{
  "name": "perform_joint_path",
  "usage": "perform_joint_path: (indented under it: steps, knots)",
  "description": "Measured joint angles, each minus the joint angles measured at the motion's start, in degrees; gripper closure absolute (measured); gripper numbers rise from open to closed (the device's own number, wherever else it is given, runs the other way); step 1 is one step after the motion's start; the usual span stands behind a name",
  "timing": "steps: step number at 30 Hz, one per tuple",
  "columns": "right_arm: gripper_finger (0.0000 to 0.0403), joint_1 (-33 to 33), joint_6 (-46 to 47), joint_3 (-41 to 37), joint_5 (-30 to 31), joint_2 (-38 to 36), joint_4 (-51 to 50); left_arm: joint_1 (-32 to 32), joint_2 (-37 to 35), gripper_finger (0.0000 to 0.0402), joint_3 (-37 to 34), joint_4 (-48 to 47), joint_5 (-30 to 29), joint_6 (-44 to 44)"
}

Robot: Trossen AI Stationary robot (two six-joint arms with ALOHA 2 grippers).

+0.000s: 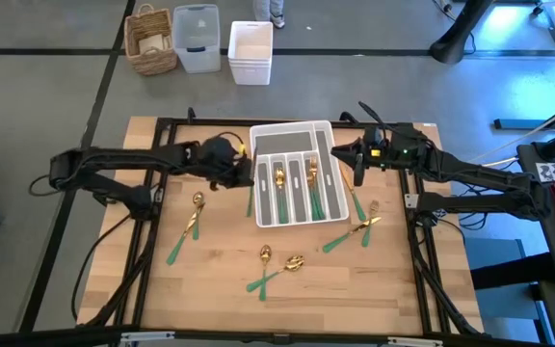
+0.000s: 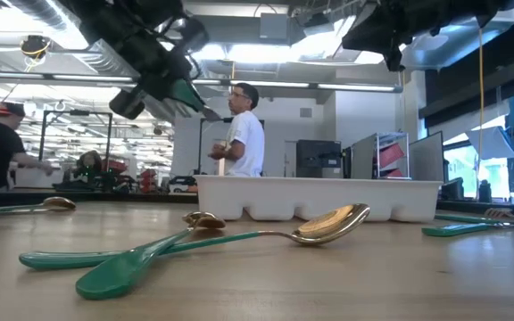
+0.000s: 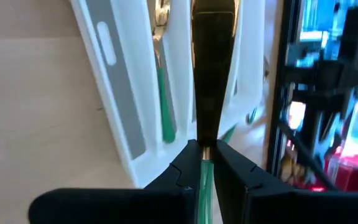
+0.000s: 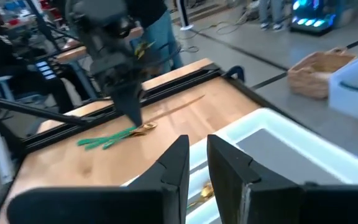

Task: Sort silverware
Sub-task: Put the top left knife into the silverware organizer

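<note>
Left wrist view shows left gripper point(image 3: 205, 163) pinching a utensil point(image 3: 211, 62) (high view does too).

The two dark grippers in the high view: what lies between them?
In the high view, the white slotted cutlery tray, holding gold-headed, green-handled pieces, lies between the left gripper and the right gripper.

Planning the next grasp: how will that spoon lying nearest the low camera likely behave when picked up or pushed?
The spoon looks stiff, its slim green handle holding a straight line. Its rounded gold bowl rests tilted, so a push may rock or spin it. The glossy finish suggests it could slip between fingers.
</note>
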Motion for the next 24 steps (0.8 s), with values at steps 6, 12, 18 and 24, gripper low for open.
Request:
perform_joint_path:
  steps: [6,12,18,24]
  knots:
    - [0.0343,-3.3,-1.3,0.0,0.5,-2.6,-0.7,-5.3,5.3,0.0383,0.0,5.8,-6.8,-9.0]
    - [0.0343,-7.8,0.0,0.0,-1.1,-5.5,-3.9,-7.8,11.9,0.0378,0.0,13.5,-8.7,-13.4]
    - [0.0343,-10.1,0.0,0.0,-3.3,-6.4,-6.0,-8.4,17.4,0.0382,0.0,13.7,-8.7,-15.2]
    - [0.0343,-9.9,0.0,0.0,-3.6,-6.4,-7.8,-7.3,19.9,0.0375,0.0,13.5,-9.5,-16.7]
